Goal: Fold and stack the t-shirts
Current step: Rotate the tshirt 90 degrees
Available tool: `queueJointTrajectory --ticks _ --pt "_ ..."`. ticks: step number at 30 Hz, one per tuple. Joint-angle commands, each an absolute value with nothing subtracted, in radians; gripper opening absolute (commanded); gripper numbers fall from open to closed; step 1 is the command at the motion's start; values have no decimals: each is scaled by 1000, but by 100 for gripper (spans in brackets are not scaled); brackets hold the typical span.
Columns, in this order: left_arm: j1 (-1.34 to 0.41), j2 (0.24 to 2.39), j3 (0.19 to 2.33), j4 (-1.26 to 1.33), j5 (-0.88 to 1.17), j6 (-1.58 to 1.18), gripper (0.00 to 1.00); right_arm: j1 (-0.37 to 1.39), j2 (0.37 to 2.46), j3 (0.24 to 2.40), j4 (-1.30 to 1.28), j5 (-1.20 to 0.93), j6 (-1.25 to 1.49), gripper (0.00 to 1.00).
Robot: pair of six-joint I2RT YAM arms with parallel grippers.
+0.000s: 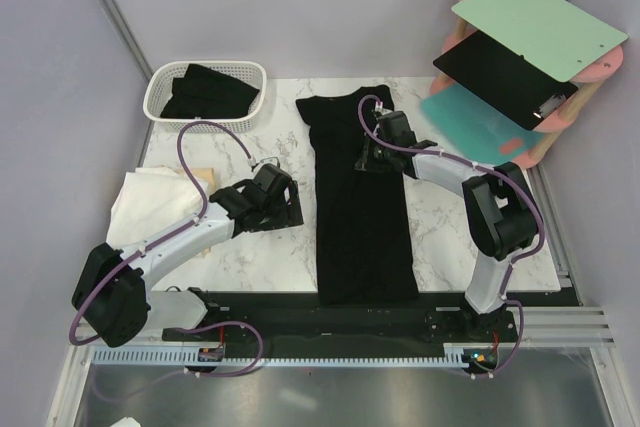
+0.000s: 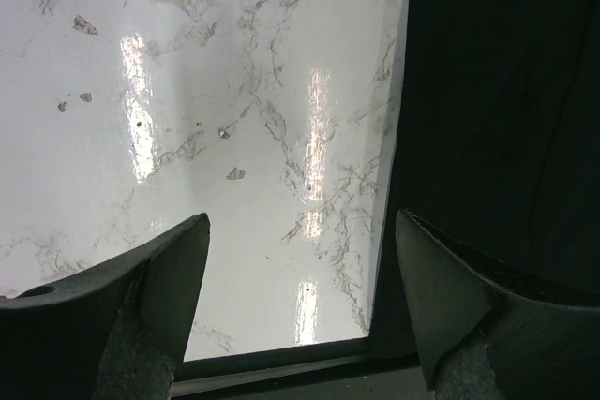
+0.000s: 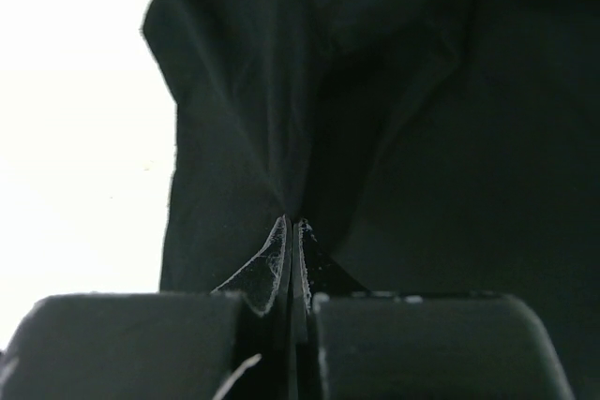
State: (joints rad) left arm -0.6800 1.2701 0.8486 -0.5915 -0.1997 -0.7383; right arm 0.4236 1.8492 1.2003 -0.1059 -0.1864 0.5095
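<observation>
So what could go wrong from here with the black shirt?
The right end effector is shut on only a thin pinch of the shirt; it may slip, or lift just one layer. The left end effector is open over bare table beside the shirt's edge, so a one-sided pull could skew the fold.

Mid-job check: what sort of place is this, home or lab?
Probably a lab test cell, not a home: plain panel walls enclose the marble-patterned table holding the black t-shirt, a black mounting plate runs along its near edge, and a rack of coloured boards stands beside it.
</observation>
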Motion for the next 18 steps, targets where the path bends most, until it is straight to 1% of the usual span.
queueJointTrajectory --ticks 1,4,6,7,8,9,10,11,12,14,15,18 --pt "-676 1264 853 -566 -199 -718 86 422 1874 1198 -173 -103 485 0" --pt "-676 1264 851 -566 -199 -719 86 422 1897 1206 -178 -103 482 0" --pt "-676 1267 851 -566 -199 -719 86 420 1904 1213 -179 -103 473 3" --pt "-676 1269 850 -566 -199 -719 86 420 1896 1213 -181 -109 471 7" --pt "-676 1267 850 -566 -198 -719 86 420 1885 1210 -183 -106 468 19" --pt "-676 1266 848 -566 -196 -721 86 422 1872 1198 -180 -104 465 27" --pt "-676 1264 845 -566 -193 -724 86 420 1830 1189 -176 -101 457 41" --pt "-676 1266 844 -563 -193 -724 86 422 1803 1178 -176 -95 454 46" --pt "-676 1262 841 -563 -192 -727 86 422 1774 1155 -176 -92 451 57" --pt "-676 1261 831 -558 -186 -732 86 422 1675 1111 -187 -91 445 67" --pt "-676 1258 828 -555 -183 -732 86 422 1643 1097 -196 -94 442 69" --pt "-676 1255 812 -538 -172 -735 86 423 1517 1026 -267 -118 440 68"
